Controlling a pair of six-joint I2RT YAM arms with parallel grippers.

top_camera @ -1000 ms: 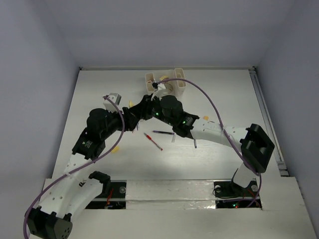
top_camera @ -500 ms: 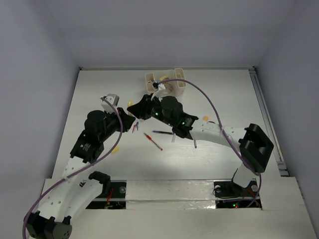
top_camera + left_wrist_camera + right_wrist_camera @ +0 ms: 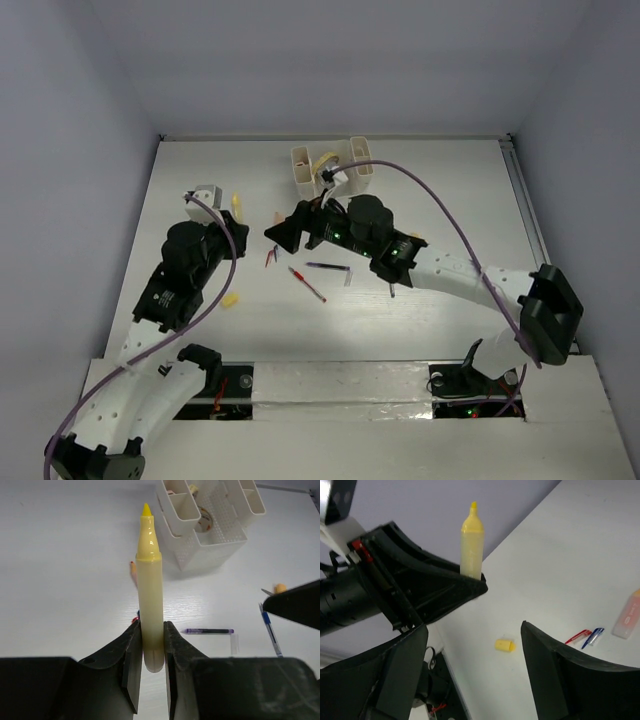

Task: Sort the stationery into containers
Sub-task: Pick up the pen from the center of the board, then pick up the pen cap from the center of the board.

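My left gripper [image 3: 150, 645] is shut on the lower end of a yellow stubby stick [image 3: 150, 580], which points forward with its tip bare. In the top view this gripper [image 3: 233, 222] holds the stick [image 3: 237, 206] left of centre, above the table. My right gripper [image 3: 283, 234] is open and empty, just right of it; its wrist view [image 3: 475, 655] shows the stick [image 3: 471, 540] in the left fingers [image 3: 427, 587]. The white organizer [image 3: 337, 175] stands at the back centre and also shows in the left wrist view [image 3: 215, 545], with a tape roll [image 3: 202, 519] inside.
On the table lie a red pen [image 3: 307, 283], a purple pen [image 3: 328, 266] with a clear cap [image 3: 347, 277], a blue pen [image 3: 392, 290] and a red and blue pair [image 3: 270, 256]. A yellow cap [image 3: 504, 645] lies left of my right gripper. A pink stick [image 3: 133, 573] lies near the organizer.
The two grippers were close together over the table's middle. They have drawn apart: the left one moved left and back with the yellow stick, the right one moved right.
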